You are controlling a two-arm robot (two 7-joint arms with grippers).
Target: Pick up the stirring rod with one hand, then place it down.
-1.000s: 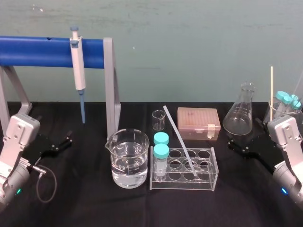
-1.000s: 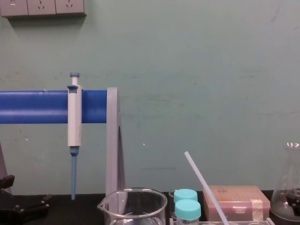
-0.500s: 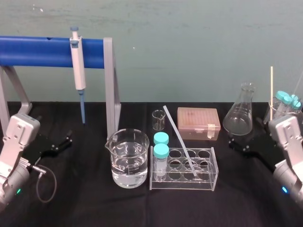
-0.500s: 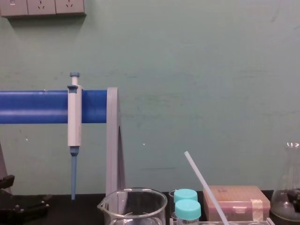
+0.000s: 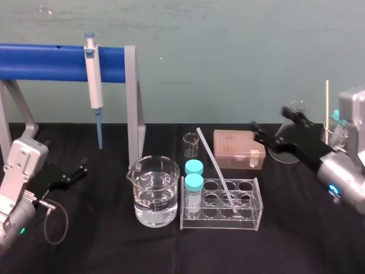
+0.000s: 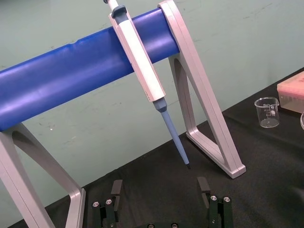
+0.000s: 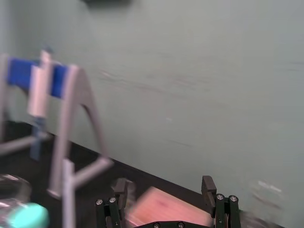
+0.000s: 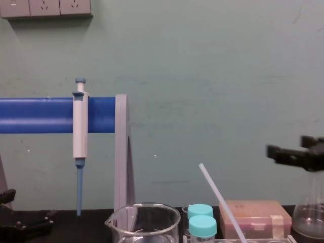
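Your right hand [image 5: 269, 119] raised off table, behind and right of rack [image 5: 222, 221], fingers aimed at pink box [image 5: 238, 147]. Fingers spread wide, nothing held. Rod [image 5: 215, 167] untouched: lower end in rack's front-row hole, leaning back-left, top end past rack's rear edge by small beaker [image 5: 190, 145]. Two capped tubes [image 5: 194, 184] in rack's left column. Big beaker [image 5: 153, 191] just left of rack. Your left hand [image 5: 81, 168] parked low, far left of rack, fingers apart, empty.
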